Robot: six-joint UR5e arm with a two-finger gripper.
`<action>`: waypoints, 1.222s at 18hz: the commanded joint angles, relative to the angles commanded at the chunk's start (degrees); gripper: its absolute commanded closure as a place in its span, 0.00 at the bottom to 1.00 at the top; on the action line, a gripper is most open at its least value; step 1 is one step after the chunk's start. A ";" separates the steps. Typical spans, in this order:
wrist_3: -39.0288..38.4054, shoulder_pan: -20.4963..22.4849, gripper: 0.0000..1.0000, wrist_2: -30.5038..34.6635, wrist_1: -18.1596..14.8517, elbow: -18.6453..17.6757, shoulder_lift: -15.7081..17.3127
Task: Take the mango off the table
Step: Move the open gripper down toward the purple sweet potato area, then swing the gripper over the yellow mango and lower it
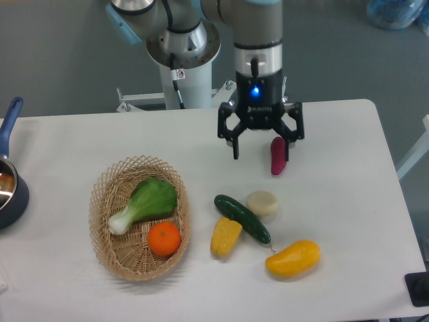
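The mango (293, 258), glossy yellow-orange and oblong, lies on the white table (342, 174) near the front right. My gripper (261, 156) hangs open over the middle back of the table, well behind the mango. Nothing is between its fingers. One finger stands in front of the upper end of a purple sweet potato (277, 160).
A green cucumber (242, 218), a ribbed yellow corn piece (225, 237) and a pale round piece (263, 202) lie between my gripper and the mango. A wicker basket (107, 231) at the left holds a leafy green and an orange. A dark pot (9, 191) sits at the left edge.
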 joint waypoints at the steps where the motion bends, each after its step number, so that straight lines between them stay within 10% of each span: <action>1: 1.05 -0.09 0.00 0.79 0.00 1.15 -1.41; 7: 16.50 -0.53 0.00 1.06 -0.61 9.23 -11.69; 16: 39.27 1.93 0.00 0.98 -0.70 11.96 -22.07; 22: 41.14 2.20 0.00 2.11 -0.79 12.23 -24.27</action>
